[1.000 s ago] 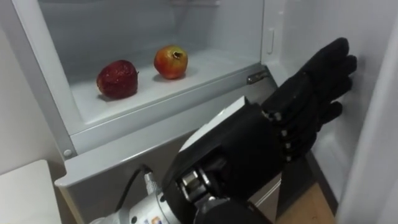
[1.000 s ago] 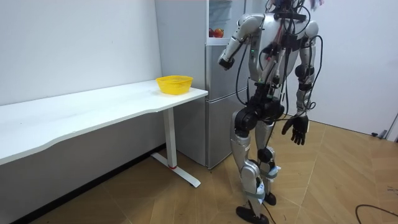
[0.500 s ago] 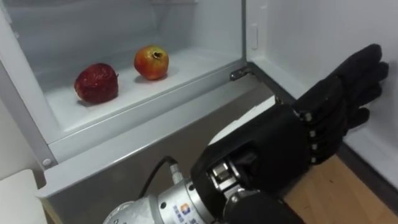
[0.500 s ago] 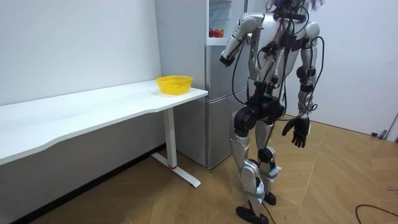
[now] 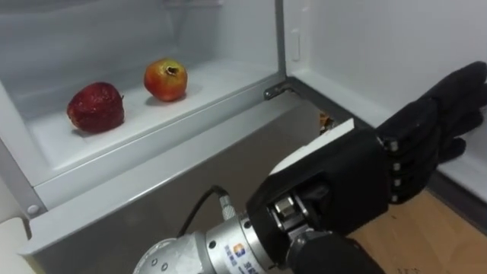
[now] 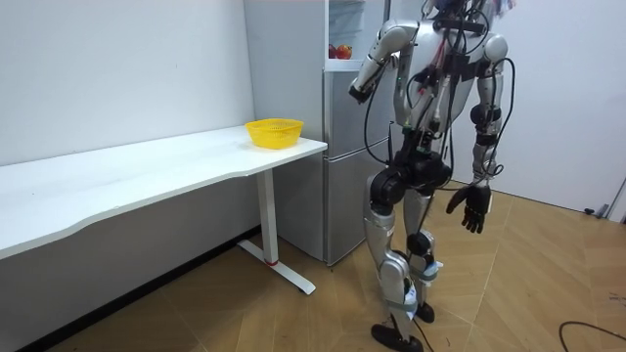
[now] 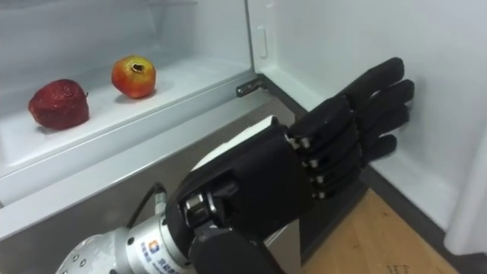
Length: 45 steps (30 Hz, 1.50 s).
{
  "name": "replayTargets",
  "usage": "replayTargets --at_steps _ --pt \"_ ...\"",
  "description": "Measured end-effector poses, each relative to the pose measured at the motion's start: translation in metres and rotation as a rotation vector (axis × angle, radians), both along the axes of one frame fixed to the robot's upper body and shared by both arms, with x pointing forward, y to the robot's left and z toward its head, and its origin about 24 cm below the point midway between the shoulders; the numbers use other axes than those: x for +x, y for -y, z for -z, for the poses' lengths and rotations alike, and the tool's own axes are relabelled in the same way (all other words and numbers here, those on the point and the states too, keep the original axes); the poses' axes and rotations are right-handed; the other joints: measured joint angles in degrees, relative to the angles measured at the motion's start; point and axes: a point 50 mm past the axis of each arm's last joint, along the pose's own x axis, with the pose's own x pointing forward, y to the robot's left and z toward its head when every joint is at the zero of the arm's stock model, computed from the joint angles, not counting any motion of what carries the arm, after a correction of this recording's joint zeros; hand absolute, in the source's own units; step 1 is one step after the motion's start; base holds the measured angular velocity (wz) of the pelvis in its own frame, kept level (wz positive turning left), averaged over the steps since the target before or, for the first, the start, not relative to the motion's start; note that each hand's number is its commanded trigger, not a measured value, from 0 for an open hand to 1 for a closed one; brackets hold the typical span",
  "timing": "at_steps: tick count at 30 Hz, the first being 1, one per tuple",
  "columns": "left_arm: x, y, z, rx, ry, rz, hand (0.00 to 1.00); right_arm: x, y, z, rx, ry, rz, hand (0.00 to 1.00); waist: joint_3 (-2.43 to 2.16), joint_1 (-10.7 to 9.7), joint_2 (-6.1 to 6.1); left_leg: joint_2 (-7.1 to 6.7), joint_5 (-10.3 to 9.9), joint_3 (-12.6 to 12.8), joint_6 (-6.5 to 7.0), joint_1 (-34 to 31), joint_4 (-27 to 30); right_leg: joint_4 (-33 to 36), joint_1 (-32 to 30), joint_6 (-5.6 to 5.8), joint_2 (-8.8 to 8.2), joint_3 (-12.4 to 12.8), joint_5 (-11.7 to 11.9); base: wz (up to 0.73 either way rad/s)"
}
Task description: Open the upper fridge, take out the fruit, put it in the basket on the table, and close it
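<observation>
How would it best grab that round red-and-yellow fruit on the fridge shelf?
Probably round its wide middle, coming in from the front: the red-and-yellow round fruit sits with its stubby crown on top on the white shelf, apart from the dark red fruit on its left, so both sides are free.

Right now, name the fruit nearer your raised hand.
The orange-red fruit, right of the dark red fruit on the shelf; it lies closer to the open left hand.
</observation>
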Motion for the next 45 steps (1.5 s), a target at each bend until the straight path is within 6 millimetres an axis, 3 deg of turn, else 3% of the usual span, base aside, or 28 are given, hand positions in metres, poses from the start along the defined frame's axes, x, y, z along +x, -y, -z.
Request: replayTargets --at_steps 15,24,42,45 --pt "0.002 0.010 -0.001 0.010 -0.002 0.026 0.00 0.002 0.004 -0.002 -0.011 0.012 0.015 0.00 0.02 -0.9 -0.10 0.45 0.0 0.2 0.00 -0.1 -0.1 0.3 -0.4 -0.12 0.52 1.5 0.2 -0.06" --pt "0.003 0.010 -0.001 0.010 -0.005 0.025 0.00 0.006 0.005 -0.002 -0.022 0.019 0.013 0.00 0.57 -1.7 -1.05 0.15 -0.1 0.2 -0.18 -0.1 -0.2 0.1 -0.6 -0.14 0.77 2.6 0.2 -0.05" --pt "0.007 0.018 -0.011 0.054 0.040 0.035 0.00 0.007 0.003 -0.001 0.011 0.004 0.016 0.00 0.23 -1.9 -1.56 0.54 -0.1 0.8 -0.18 -0.2 -0.2 0.2 -0.7 -0.15 0.81 2.7 0.2 0.00" --pt "0.007 0.018 -0.011 0.067 0.058 0.015 0.00 0.006 0.004 -0.002 -0.008 0.003 0.023 0.00 -0.18 -1.8 -1.07 0.57 -0.1 0.7 -0.18 -0.4 -0.1 0.2 -0.7 -0.15 0.74 2.2 0.2 0.03"
